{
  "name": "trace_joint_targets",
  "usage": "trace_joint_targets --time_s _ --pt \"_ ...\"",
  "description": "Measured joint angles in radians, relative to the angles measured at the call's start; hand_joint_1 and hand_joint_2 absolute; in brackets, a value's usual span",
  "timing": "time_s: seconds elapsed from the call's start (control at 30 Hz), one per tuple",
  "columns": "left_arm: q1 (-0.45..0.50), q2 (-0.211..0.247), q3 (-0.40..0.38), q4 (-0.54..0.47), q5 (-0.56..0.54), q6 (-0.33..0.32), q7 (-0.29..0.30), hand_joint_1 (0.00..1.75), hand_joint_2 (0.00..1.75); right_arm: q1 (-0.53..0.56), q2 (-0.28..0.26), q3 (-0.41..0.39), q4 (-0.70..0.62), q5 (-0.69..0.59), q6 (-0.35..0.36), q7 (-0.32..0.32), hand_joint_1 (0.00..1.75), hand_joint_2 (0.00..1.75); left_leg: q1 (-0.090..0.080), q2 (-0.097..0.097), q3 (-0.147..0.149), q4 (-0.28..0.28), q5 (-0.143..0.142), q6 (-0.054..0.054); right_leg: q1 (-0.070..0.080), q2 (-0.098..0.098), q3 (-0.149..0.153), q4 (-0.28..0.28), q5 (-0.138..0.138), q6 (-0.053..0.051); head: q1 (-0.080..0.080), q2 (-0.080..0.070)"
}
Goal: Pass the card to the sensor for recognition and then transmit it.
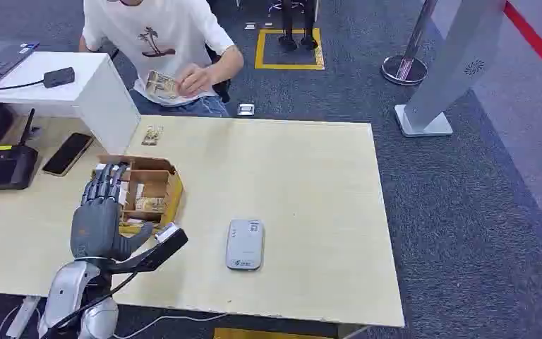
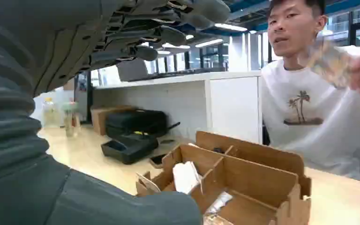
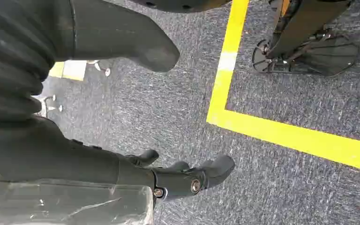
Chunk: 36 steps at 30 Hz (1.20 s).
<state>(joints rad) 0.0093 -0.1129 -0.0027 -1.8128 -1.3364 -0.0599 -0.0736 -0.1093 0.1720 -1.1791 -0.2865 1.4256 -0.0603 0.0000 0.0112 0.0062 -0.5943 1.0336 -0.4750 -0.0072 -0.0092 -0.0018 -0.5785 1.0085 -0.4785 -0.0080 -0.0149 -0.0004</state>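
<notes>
The left hand (image 1: pixel 99 212) is held over the cardboard box (image 1: pixel 171 185) on the counter (image 1: pixel 303 183), fingers spread and extended, nothing gripped; in the left wrist view the fingers (image 2: pixel 168 35) are seen fanned above the box's compartments. Cards (image 1: pixel 149 205) are seen lying in the box's compartments, thin and flat, one pale card (image 2: pixel 186 176) leaning against a divider. A card of this kind is judged light, stiff and smooth, so it is likely to slip if squeezed on its faces alone and hard to lift where it lies flat against the cardboard. It would best be taken by an exposed edge, pinched between thumb and finger where it stands clear of the divider, with a light grip so it is not bent. The sensor (image 1: pixel 245 244), a small grey pad, lies on the counter near the box, to the robot's right of it. The right hand (image 3: pixel 187 180) hangs over the carpeted floor with fingers open and extended and nothing held. A person (image 1: pixel 162 42) sits across the counter, holding something card-like (image 1: pixel 162 85).
</notes>
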Motion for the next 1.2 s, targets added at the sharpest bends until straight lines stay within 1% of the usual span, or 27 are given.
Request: trace_joint_targets --time_s 0.07,0.17,0.23,0.33,0.43,0.5,0.6,0.7,0.87,1.03,1.2 --pt "-0.007 0.013 -0.008 0.001 -0.066 0.003 0.018 0.00 1.75 0.000 0.000 0.000 0.000 0.003 0.001 0.000 0.00 1.75 0.000 0.000 0.000 0.000 0.000 0.000 0.000 0.000 0.000 0.000 0.000 0.000 0.000 0.000" --pt "-0.033 0.049 -0.028 0.014 -0.182 0.006 0.053 0.00 1.75 0.000 0.000 0.001 0.000 0.009 0.003 0.000 0.00 1.75 0.000 0.000 0.000 0.000 0.000 0.000 0.000 0.000 0.000 0.000 0.000 0.000 0.000 0.000" --pt "-0.059 0.079 -0.047 0.029 -0.189 0.005 0.077 0.00 1.75 0.000 0.000 0.001 0.000 0.018 0.004 -0.002 0.00 1.75 0.000 0.000 0.000 0.000 0.000 0.000 0.000 0.000 0.000 0.000 0.000 0.000 0.000 0.000" --pt "-0.086 0.113 -0.067 0.050 -0.190 0.004 0.096 0.00 1.75 0.000 0.000 0.002 0.000 0.019 0.006 -0.002 0.00 1.75 0.000 0.000 0.000 0.000 0.000 0.000 0.000 0.000 0.000 0.000 0.000 0.000 0.000 0.000" --pt "-0.112 0.151 -0.098 0.073 -0.190 -0.005 0.135 0.00 1.75 -0.001 0.000 0.003 0.000 0.022 0.007 -0.003 0.00 1.75 0.000 0.000 0.000 0.000 0.000 0.000 0.000 0.000 0.000 0.000 0.000 0.000 0.000 0.000" --pt "-0.140 0.183 -0.122 0.103 -0.190 -0.013 0.141 0.00 1.75 -0.001 0.000 0.005 0.000 0.025 0.011 -0.003 0.00 1.75 0.000 0.000 0.000 0.000 0.000 0.000 0.000 0.000 0.000 0.000 0.000 0.000 0.000 0.000" --pt "-0.183 0.215 -0.146 0.149 -0.190 -0.013 0.149 0.00 1.75 -0.001 0.000 0.008 0.001 0.035 0.014 -0.003 0.00 1.75 0.000 0.000 0.000 0.000 0.000 0.000 0.000 0.000 0.000 0.000 0.000 0.000 0.000 0.000" --pt "-0.218 0.231 -0.169 0.184 -0.190 -0.012 0.151 0.00 1.75 -0.001 0.000 0.010 0.002 0.037 0.014 -0.003 0.00 1.75 0.000 0.000 0.000 0.000 0.000 0.000 0.000 0.000 0.000 0.000 0.000 0.000 0.000 0.000" --pt "-0.250 0.235 -0.204 0.225 -0.190 -0.011 0.143 0.00 1.75 -0.001 0.000 0.013 0.002 0.038 0.013 -0.003 0.00 1.75 0.000 0.000 0.000 0.000 0.000 0.000 0.000 0.000 0.000 0.000 0.000 0.000 0.000 0.000" --pt "-0.263 0.238 -0.224 0.241 -0.190 -0.010 0.136 0.00 1.75 -0.001 0.000 0.019 0.002 0.039 0.011 -0.003 0.00 1.75 0.000 0.000 0.000 0.000 0.000 0.000 0.000 0.000 0.000 0.000 0.000 0.000 0.000 0.000" --pt "-0.269 0.238 -0.225 0.251 -0.190 -0.007 0.132 0.00 1.75 -0.001 0.000 0.020 0.002 0.039 0.011 -0.003 0.00 1.75 0.000 0.000 0.000 0.000 0.000 0.000 0.000 0.000 0.000 0.000 0.000 0.000 0.000 0.000"
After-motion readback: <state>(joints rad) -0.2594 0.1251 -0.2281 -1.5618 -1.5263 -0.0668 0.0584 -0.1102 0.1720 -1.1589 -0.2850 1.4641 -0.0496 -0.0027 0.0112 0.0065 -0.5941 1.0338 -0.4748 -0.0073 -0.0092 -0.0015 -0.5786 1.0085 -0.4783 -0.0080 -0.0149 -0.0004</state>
